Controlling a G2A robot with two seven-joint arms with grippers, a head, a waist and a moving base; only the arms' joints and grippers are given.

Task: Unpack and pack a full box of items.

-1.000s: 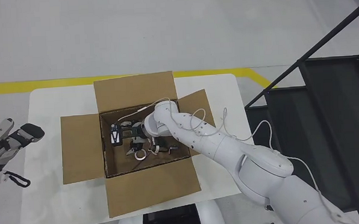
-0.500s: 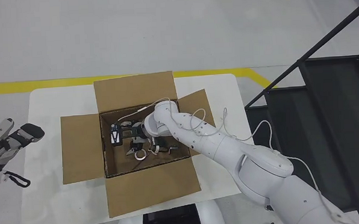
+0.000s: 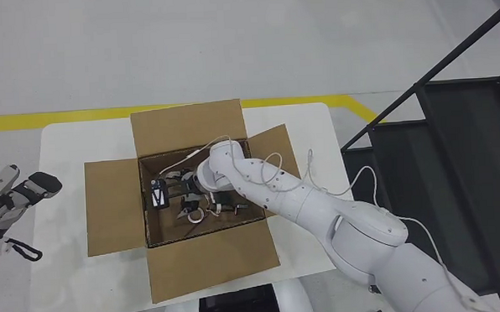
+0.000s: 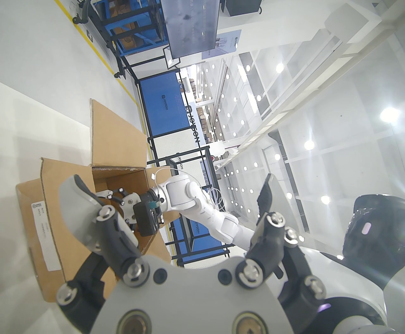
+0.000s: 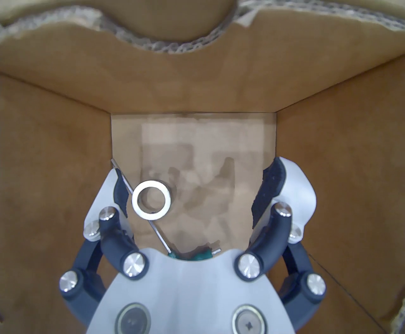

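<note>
An open cardboard box [image 3: 190,121] stands mid-table with its four flaps spread. My right gripper [image 3: 181,198] is down inside it and open [image 5: 196,177], with nothing between its fingers. On the box floor [image 5: 202,136] lies a metal ring [image 5: 151,200] close to one fingertip. A thin metal rod with a green handle [image 5: 156,231] runs under that ring and partly beneath the gripper's palm. My left gripper [image 3: 21,195] hangs open and empty [image 4: 172,183] off the table's left side, away from the box [image 4: 117,148].
The white table [image 3: 65,147] has bare surface around the box. A black metal stair frame [image 3: 459,138] stands to the right of the table. A yellow line [image 3: 55,119] runs on the floor behind it.
My right arm has shifted slightly toward the left side of the box interior. The left gripper has stayed where it was.
</note>
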